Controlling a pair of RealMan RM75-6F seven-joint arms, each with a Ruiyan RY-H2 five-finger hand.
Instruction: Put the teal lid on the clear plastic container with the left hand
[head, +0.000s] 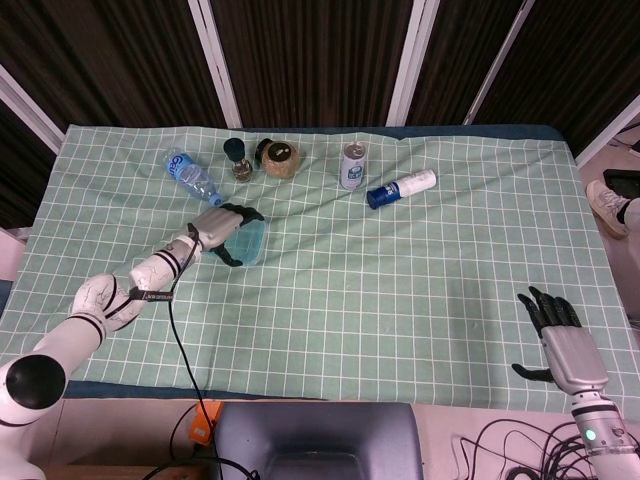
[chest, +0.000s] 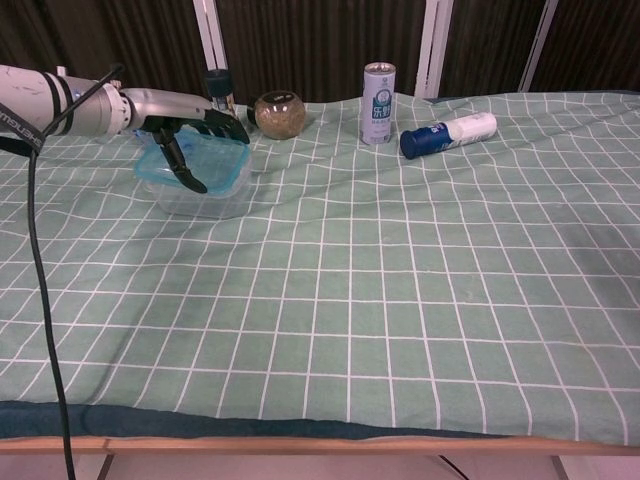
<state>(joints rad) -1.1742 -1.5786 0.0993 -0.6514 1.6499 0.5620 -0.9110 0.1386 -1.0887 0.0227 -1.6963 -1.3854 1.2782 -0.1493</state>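
Observation:
The teal lid (head: 252, 242) (chest: 212, 160) is held slightly tilted just over the clear plastic container (chest: 200, 197) at the left of the green checked cloth. My left hand (head: 224, 229) (chest: 188, 124) reaches over the lid from the left. Its fingers lie across the lid's top and the thumb curls down its near side, gripping it. In the head view the container is mostly hidden under the lid and hand. My right hand (head: 561, 343) is raised over the table's near right edge, fingers spread, holding nothing; the chest view does not show it.
Behind the container stand a lying water bottle (head: 190, 175), a small dark-capped jar (head: 237, 158) and a round jar of brown contents (head: 281, 160) (chest: 279, 114). Further right are a can (head: 352, 165) (chest: 377, 90) and a lying white bottle with a blue cap (head: 400, 188) (chest: 447, 135).

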